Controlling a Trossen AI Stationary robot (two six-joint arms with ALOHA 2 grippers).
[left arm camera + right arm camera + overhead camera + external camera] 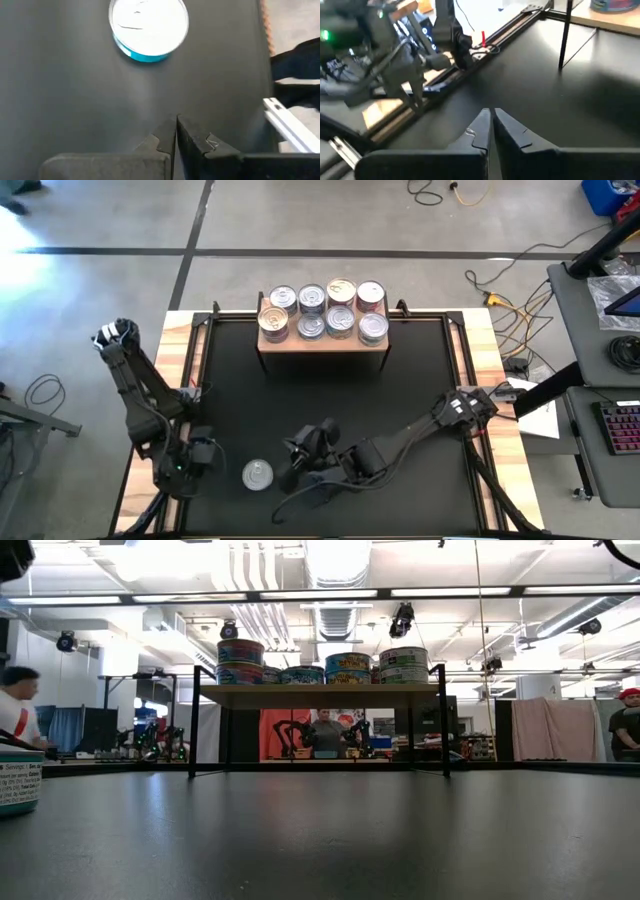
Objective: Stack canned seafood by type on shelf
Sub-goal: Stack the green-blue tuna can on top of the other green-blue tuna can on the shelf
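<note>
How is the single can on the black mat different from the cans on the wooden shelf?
The single can lies low on the black mat, near the left gripper; the shelf cans sit raised on the shelf at the far side. The single can stands alone, unstacked; some shelf cans are stacked. Its side is teal-blue; the shelf cans' labels vary. All are flat, round tins.

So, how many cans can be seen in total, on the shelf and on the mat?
9. Eight lids show on the shelf, in two rows of four; some are stacks, so more cans lie hidden beneath. One can sits alone on the black mat, near the left gripper.
</note>
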